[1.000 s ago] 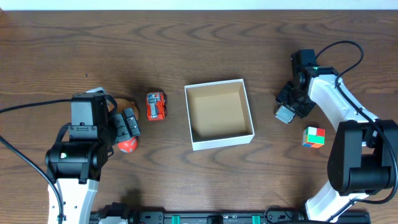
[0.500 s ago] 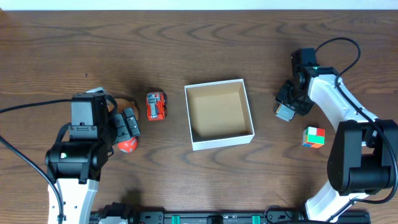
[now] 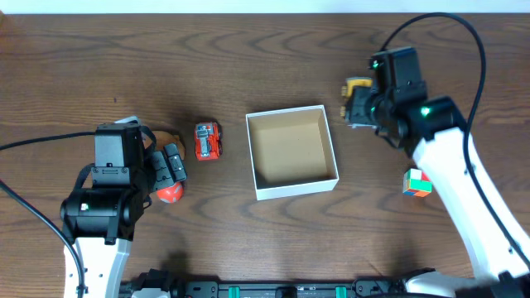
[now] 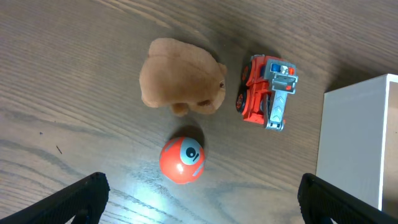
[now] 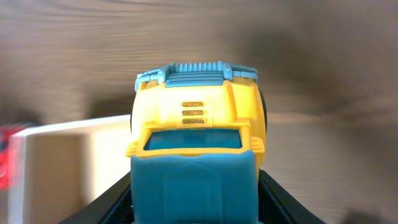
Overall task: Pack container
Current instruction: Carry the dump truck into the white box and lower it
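Overhead, right tool (image 3: pixel 358 105) clamped on the yellow truck (image 3: pixel 358 86) just off the far right corner of the box (image 3: pixel 296 189), so carry it fully over the tan floor before releasing; left wrist, left tool (image 4: pixel 202 194) spread wide above the ball (image 4: pixel 181 160), well left of the box; right wrist, truck gripped square, box below-left.

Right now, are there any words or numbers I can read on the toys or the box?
No text can be read in any view.
On the red toy truck: tiny marks on its roof, too small to read.
On the orange ball: only an eye picture, no letters.
On the yellow toy truck, the container and the colored cube: no writing shows.
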Available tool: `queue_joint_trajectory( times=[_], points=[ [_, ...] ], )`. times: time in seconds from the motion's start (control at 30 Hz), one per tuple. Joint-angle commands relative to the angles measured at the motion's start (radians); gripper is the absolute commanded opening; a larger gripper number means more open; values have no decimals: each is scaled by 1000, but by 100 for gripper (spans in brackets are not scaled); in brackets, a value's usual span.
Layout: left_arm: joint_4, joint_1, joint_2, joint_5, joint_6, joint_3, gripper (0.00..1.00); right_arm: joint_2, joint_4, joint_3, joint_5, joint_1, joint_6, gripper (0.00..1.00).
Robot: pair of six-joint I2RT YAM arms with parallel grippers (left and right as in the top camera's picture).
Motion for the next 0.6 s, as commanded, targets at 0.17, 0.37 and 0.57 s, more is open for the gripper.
queue_joint_trajectory(
  times=[0.17, 0.37, 0.57],
  points=[
    [-3, 4, 0, -1, -2, 19, 98, 18, 9, 13, -7, 197, -85, 1],
    [-3, 4, 0, -1, -2, 19, 98, 138, 23, 13, -6, 224, -39, 1],
    [-3, 4, 0, -1, -2, 19, 98, 240, 22, 13, -7, 216, 6, 1]
  ],
)
